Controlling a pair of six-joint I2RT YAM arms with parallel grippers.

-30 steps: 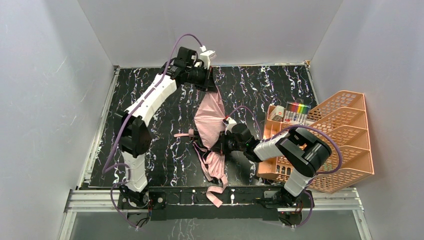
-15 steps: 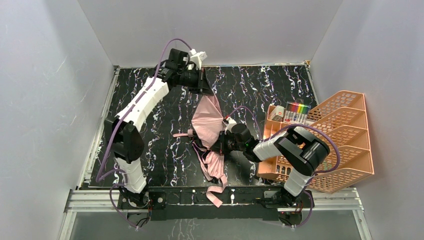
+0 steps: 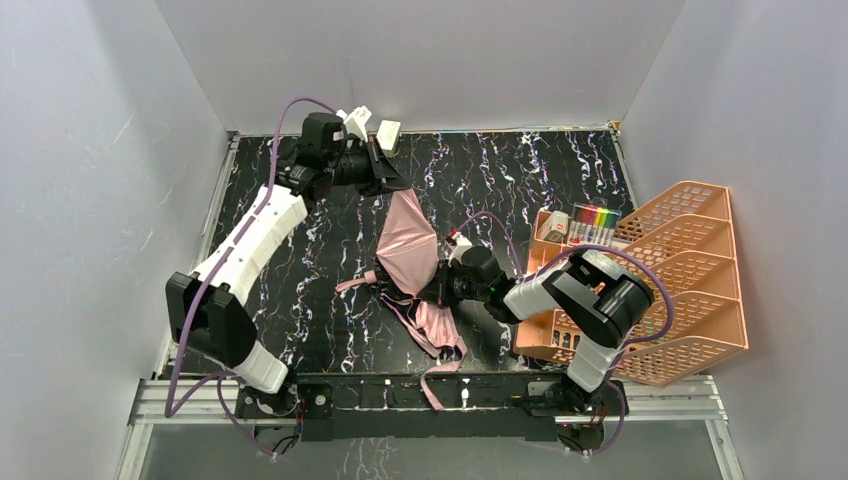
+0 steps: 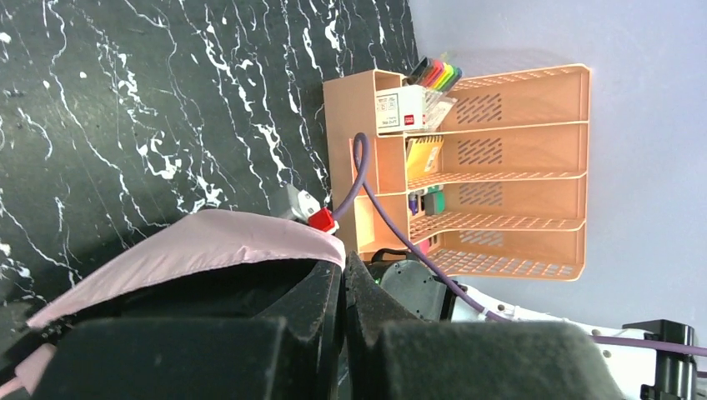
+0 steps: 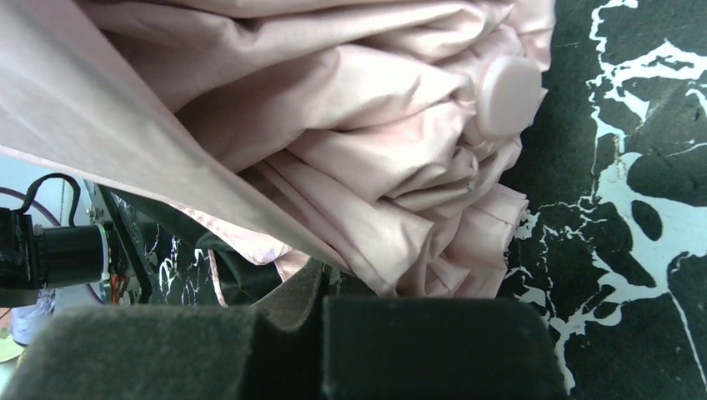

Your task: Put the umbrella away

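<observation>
Umbrella [image 3: 408, 240] half-collapsed on table [image 3: 520, 170]; left gripper [image 3: 393, 183] pinches its far edge, right gripper [image 3: 432, 293] clamps its bunched folds.

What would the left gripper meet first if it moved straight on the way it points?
The umbrella: its pink fabric is already between the left gripper's fingers. Behind it probably the right arm, then the rack; depth is unclear.

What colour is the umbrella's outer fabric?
Pale pink on the umbrella; the right wrist view shows it best.
</observation>
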